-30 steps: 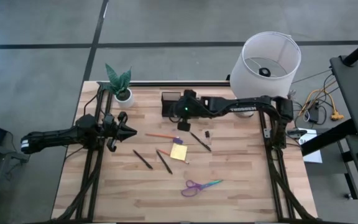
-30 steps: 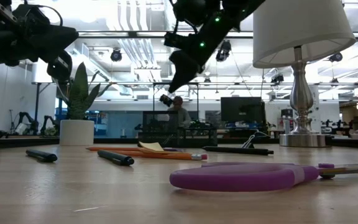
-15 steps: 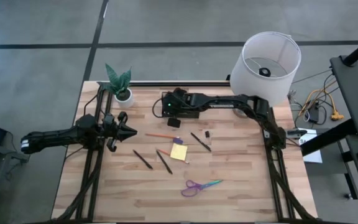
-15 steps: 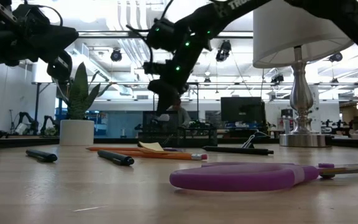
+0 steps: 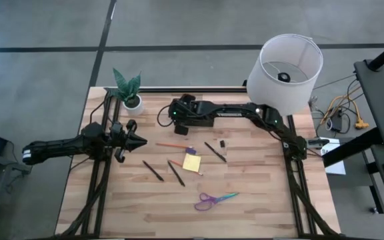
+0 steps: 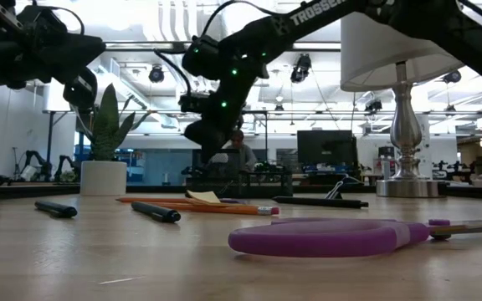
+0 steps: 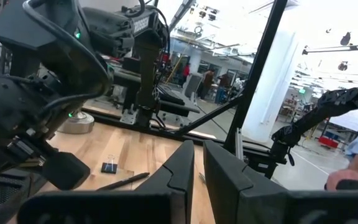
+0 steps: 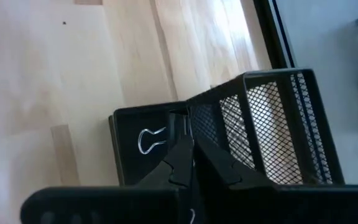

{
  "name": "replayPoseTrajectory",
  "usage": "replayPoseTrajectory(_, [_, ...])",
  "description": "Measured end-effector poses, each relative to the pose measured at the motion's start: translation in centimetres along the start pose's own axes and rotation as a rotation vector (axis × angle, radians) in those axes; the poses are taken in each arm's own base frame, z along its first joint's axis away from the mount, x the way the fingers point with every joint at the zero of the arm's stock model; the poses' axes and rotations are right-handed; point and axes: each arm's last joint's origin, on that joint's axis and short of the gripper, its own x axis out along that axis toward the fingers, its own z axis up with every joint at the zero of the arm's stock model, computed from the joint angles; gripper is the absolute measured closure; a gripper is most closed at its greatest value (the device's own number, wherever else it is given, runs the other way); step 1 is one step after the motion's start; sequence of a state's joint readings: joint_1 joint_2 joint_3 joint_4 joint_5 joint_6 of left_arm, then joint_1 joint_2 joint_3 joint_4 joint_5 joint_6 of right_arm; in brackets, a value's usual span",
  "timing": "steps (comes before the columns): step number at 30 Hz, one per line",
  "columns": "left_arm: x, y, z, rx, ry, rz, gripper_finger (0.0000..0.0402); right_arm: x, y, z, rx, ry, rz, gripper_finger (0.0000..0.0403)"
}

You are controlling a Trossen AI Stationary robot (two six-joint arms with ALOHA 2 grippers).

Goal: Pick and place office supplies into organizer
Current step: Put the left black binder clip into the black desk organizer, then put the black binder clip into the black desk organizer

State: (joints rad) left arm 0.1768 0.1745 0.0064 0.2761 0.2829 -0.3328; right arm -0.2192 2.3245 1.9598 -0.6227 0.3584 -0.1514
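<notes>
black mesh organizer [image 8: 272,130] | yellow pad [image 5: 191,163] | scissors [image 5: 215,199] — purple-and-teal | orange pencil [image 5: 171,145]

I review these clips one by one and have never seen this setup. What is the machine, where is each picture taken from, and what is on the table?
Two dark robot arms work at a wooden table. One picture looks straight down, one looks level from the table top, and two come from cameras on the wrists.

The right gripper is stretched out over the black mesh organizer, its fingers shut and holding nothing visible. A binder clip lies in the low tray beside the mesh part. The left gripper waits at the table's left side, shut.

Loose on the wood lie dark pens, an orange pencil, a yellow sticky-note pad and scissors. A potted plant and a white lamp stand at the back.
</notes>
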Motion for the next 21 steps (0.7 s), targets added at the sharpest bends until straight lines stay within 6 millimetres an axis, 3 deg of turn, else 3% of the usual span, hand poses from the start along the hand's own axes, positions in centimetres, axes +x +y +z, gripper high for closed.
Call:
replayPoseTrajectory(5, [0.0,0.0,0.0,0.0,0.0,0.0,0.0382,0.0,0.0,-0.3,0.023,0.027,0.049,0.0376])
replayPoseTrajectory(12, [0.0,0.0,0.0,0.0,0.001,0.0,0.0382,-0.2,0.0,-0.8,0.045,0.078,0.075,0.0318])
replayPoseTrajectory(21, [0.0,0.0,0.0,0.0,0.001,0.0,0.0382,-3.0,0.8,-1.7,-0.069,0.195,0.14,0.0264])
